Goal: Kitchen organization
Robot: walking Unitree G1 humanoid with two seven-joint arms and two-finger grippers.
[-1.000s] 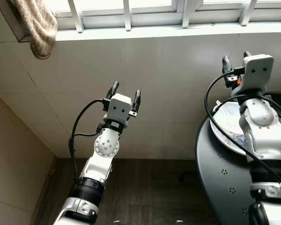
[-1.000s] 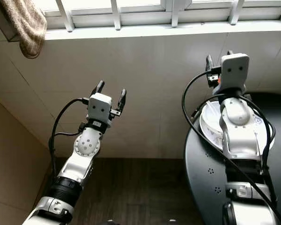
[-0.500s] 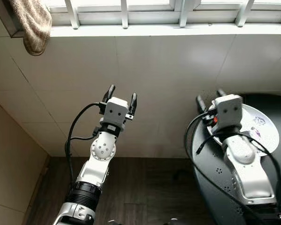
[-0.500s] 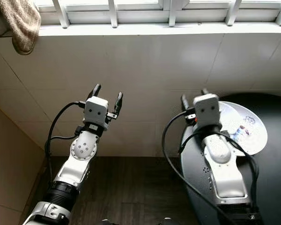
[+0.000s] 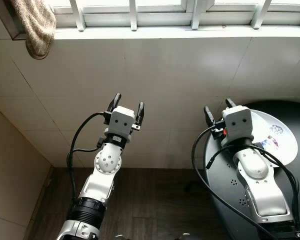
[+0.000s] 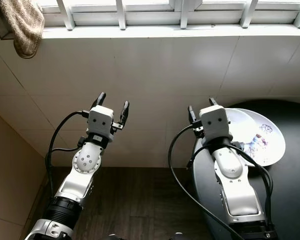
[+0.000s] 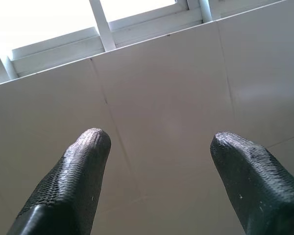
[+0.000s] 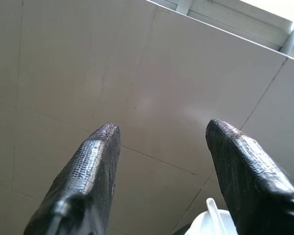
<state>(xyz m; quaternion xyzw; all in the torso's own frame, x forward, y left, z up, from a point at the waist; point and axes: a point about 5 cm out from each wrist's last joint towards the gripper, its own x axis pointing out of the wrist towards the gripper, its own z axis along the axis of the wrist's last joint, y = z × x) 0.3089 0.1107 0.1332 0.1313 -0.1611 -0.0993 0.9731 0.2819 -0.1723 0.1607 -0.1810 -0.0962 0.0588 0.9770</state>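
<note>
Head view: my left gripper is raised before the tiled wall, jaws apart, empty. My right gripper hangs at the round black table's edge, jaws apart, just beside the white plate.

Right wrist view: fingers spread, tiled wall between them.

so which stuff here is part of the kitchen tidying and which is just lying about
Part of the job:
white plate on the black round table
right pincer, open, beside the plate
left pincer, open, raised toward the wall

Just there:
beige towel hanging by the window
</note>
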